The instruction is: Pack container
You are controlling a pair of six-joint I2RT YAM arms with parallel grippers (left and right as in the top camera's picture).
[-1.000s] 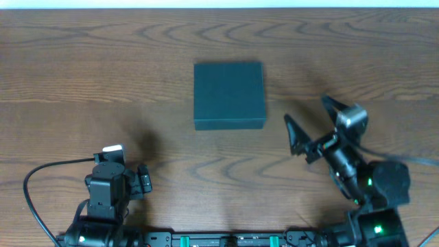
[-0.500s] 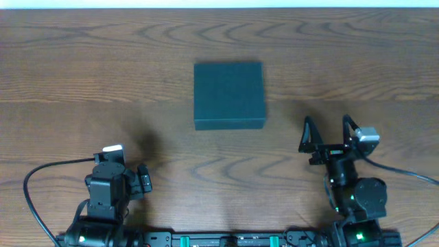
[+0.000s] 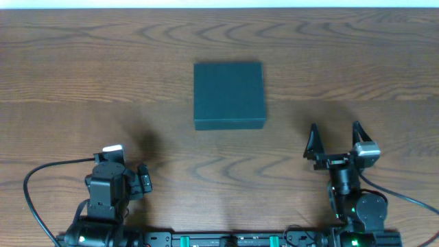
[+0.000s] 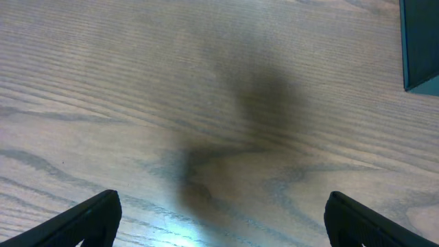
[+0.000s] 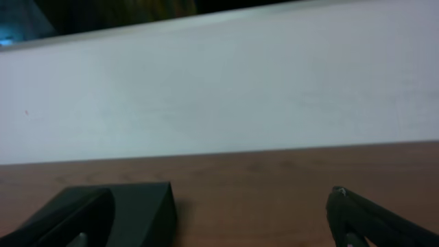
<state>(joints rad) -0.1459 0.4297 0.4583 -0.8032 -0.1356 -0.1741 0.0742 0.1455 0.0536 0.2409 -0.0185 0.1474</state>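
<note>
So the container [image 3: 228, 94] is sat a bit above the middle of the overhead view, flat on the wooden table [image 3: 68, 82], with its lid down flush. Nothing can be seen sticking out of it, and no loose items are spotted anywhere on the wood.

The left gripper [image 4: 223, 218] is parked at the lower left of the overhead view. Its fingers are spread wide and nothing is held, as shown by the wrist view, where only bare table lies between the tips. A corner of the container is just caught at the upper right of that view.

The right gripper [image 3: 335, 134] is found at the lower right, below and to the right of the container and well apart from it. Its jaws are also splayed and empty.

Best guess: the packing looks finished, with the lid shut and the left arm idle and the right still moving near the bottom edge. What's inside can't be confirmed, though. If anything is left to do, a check that the lid is seated all round is what's called for. Otherwise no further reach is needed.
</note>
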